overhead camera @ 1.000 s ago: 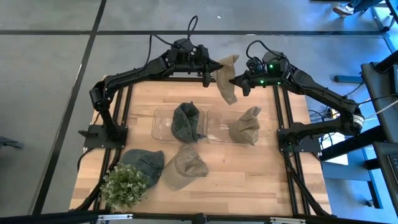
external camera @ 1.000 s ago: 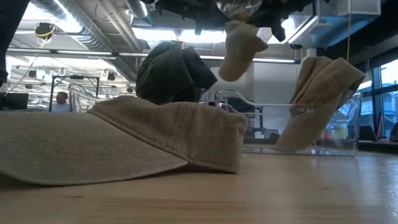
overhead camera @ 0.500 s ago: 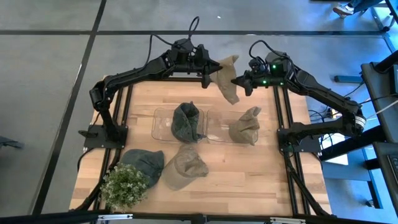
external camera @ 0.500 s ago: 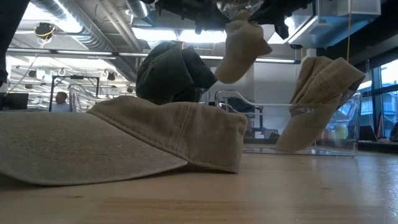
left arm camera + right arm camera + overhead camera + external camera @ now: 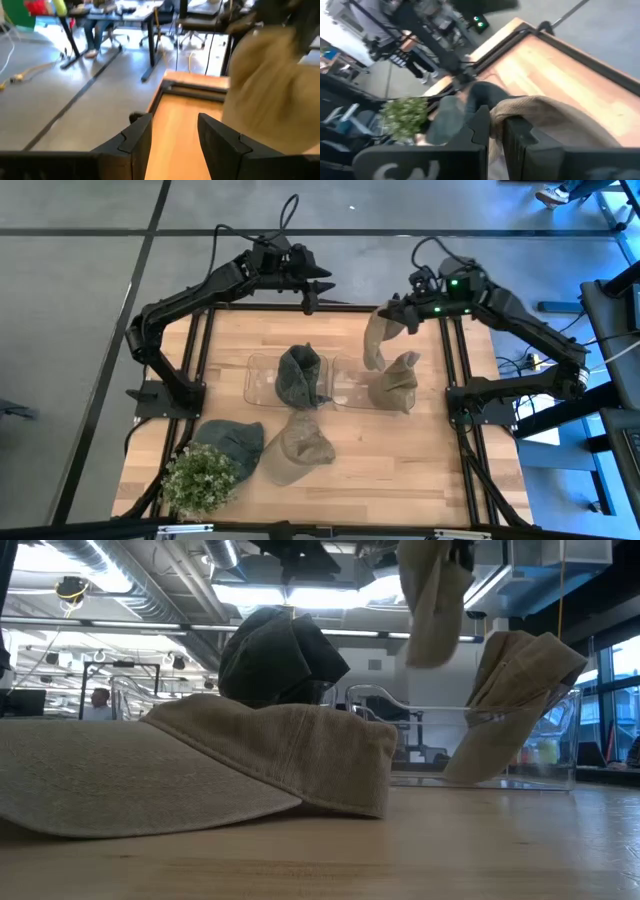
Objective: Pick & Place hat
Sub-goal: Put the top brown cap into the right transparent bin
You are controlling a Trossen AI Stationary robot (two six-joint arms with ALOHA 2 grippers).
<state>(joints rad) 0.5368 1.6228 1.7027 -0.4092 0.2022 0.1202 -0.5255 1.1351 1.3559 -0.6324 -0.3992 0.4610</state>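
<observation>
1. The tan hat (image 5: pixel 375 340) hangs limp and folded from the right gripper (image 5: pixel 388 314), drooping in a long crumpled drape over the far right of the table (image 5: pixel 430 470).
2. The right gripper's fingers are pinched narrow on the hat's cloth.
3. The hat's lower end dangles just above the right clear bin (image 5: pixel 350 392), beside another tan hat (image 5: pixel 395 384) there.
4. The left gripper (image 5: pixel 308 292) is raised at the far edge, fingers apart and holding nothing.
</observation>
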